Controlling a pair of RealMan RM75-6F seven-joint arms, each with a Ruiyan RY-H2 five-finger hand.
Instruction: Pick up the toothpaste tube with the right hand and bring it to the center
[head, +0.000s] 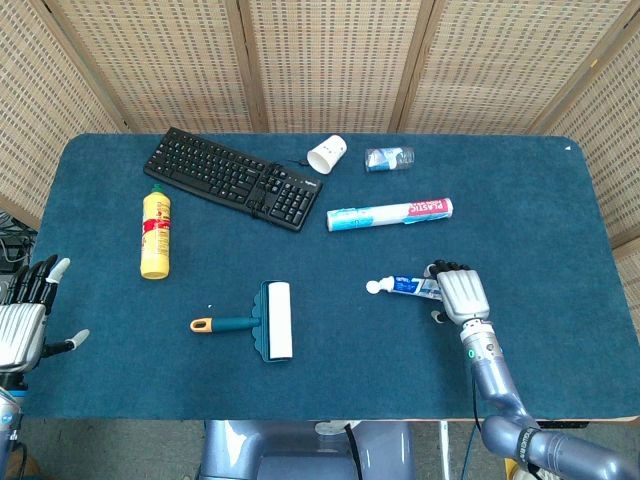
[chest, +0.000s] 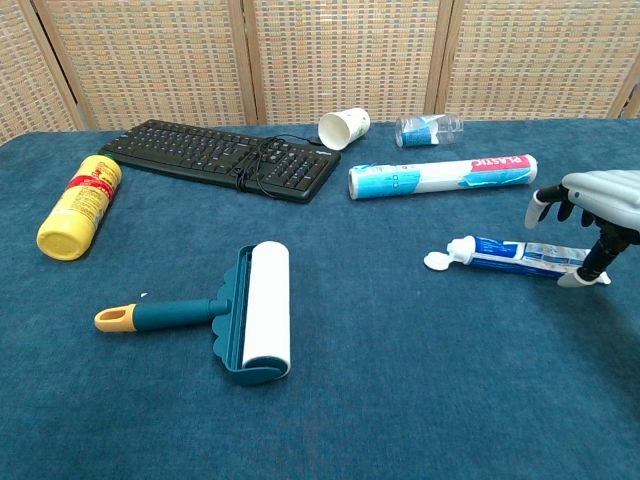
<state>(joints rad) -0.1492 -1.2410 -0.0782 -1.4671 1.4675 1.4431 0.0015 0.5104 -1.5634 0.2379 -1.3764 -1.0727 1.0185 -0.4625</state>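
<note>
Right robot hand poised over a toothpaste tube on a blue table, not yet gripping it.

At nine o'clock, off the table's edge, the idle left hand (head: 25, 322) waits with fingers spread and nothing in them. Moving right: a yellow bottle (head: 154, 233) lying flat, a black keyboard (head: 232, 178) at eleven, and a lint roller (head: 255, 322) near six, none of them in the way. A tipped paper cup (head: 327, 154) and a long plastic-wrap roll (head: 390, 214) lie toward twelve and one. The toothpaste tube (chest: 525, 257) rests flat at four o'clock, cap pointing toward the centre. The right hand (head: 456, 294) hovers over its tail end, fingers apart, thumb low on the near side, apparently lined up to pinch across the flat end.
</note>
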